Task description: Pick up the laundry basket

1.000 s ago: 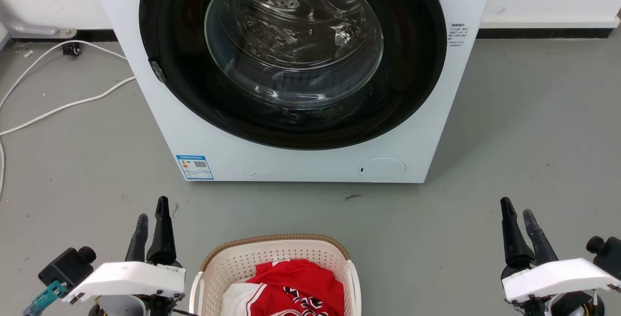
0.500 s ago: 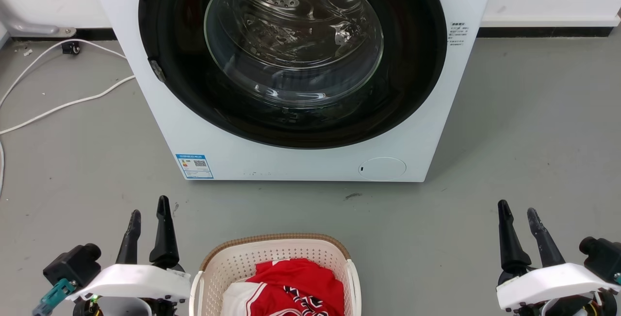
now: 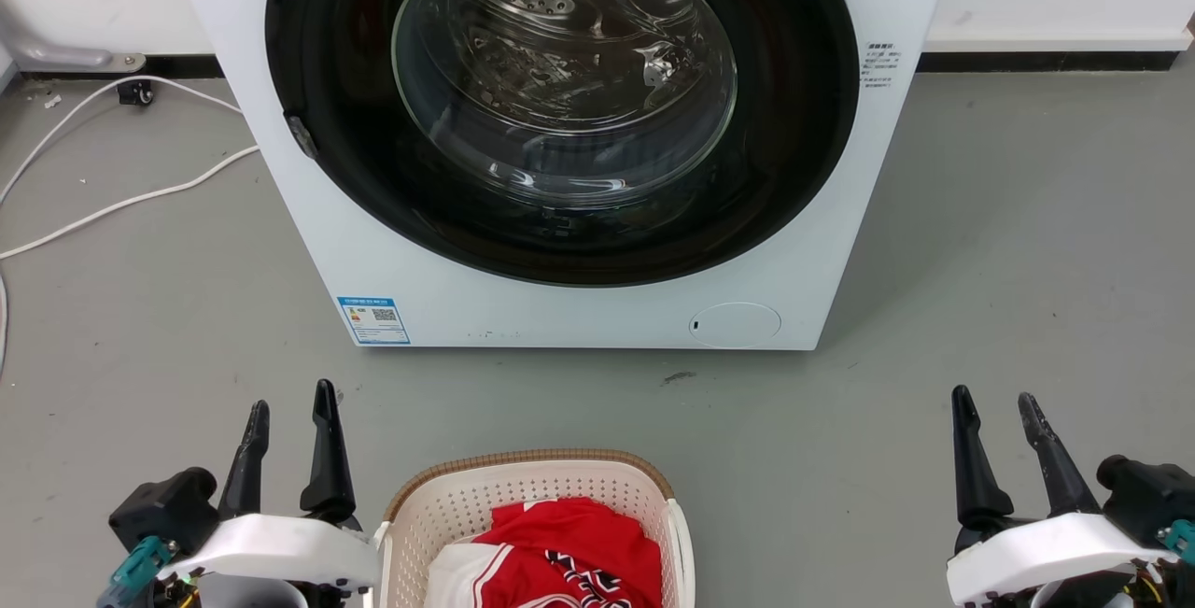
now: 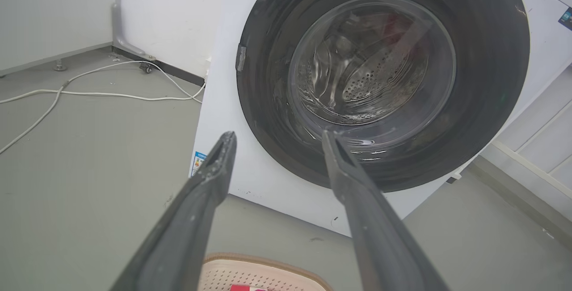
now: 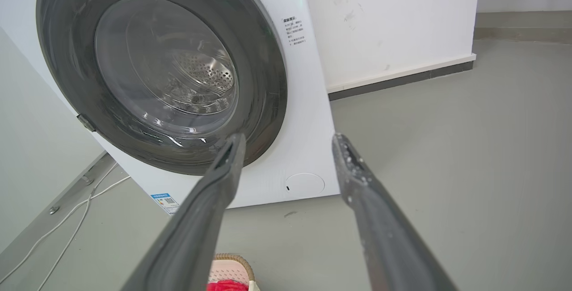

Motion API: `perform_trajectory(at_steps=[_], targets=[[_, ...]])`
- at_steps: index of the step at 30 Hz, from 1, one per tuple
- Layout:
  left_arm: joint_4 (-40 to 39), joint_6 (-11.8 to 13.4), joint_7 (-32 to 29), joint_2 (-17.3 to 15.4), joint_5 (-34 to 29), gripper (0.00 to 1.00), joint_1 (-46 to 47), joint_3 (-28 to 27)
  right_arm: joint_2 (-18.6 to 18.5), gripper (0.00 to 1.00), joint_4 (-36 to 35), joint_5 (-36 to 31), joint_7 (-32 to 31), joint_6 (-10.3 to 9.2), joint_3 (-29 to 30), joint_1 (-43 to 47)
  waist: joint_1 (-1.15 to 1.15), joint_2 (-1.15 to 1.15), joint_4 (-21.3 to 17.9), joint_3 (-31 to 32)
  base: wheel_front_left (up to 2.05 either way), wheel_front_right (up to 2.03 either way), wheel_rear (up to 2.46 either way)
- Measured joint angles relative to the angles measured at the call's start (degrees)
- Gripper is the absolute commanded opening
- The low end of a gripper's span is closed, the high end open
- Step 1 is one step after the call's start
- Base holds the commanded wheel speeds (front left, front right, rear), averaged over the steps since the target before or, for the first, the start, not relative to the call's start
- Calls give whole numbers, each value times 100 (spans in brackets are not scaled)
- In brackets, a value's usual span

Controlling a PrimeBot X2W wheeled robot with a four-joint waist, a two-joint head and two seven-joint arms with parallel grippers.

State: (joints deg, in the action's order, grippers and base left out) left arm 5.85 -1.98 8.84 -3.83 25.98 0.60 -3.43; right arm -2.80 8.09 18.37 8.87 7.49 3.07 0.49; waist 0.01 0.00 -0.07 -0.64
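Note:
The laundry basket (image 3: 446, 507) is cream-white and perforated with a brown woven-look rim. It stands on the grey floor at the bottom centre of the head view, cut off by the frame edge, with a red and white garment (image 3: 560, 547) inside. My left gripper (image 3: 290, 398) is open just left of the basket, apart from it, fingers pointing at the washer. My right gripper (image 3: 991, 397) is open far to the basket's right. The basket's rim (image 4: 263, 265) shows low between the left gripper (image 4: 278, 134) fingers. A corner of the basket (image 5: 233, 262) shows low between the right gripper (image 5: 289, 138) fingers.
A white front-loading washing machine (image 3: 569, 309) with its round glass door (image 3: 565, 76) shut stands just beyond the basket. White cables (image 3: 121, 206) trail over the floor at the left. Bare grey floor (image 3: 1027, 244) lies right of the washer, up to the wall.
Both grippers have opened their fingers wider. The left gripper has shifted a little right toward the basket; the right has shifted slightly left. The basket has not moved.

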Motion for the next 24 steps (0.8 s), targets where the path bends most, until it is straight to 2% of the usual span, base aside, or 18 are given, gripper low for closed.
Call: perform_trajectory(at_steps=[24], targets=[[-59, 100, 312, -29, -1281, 100, -126, 32, -1, 100, -121, -1272, 319, 1, -8, 106, 0, 0, -9, -9, 0, 0, 0]])
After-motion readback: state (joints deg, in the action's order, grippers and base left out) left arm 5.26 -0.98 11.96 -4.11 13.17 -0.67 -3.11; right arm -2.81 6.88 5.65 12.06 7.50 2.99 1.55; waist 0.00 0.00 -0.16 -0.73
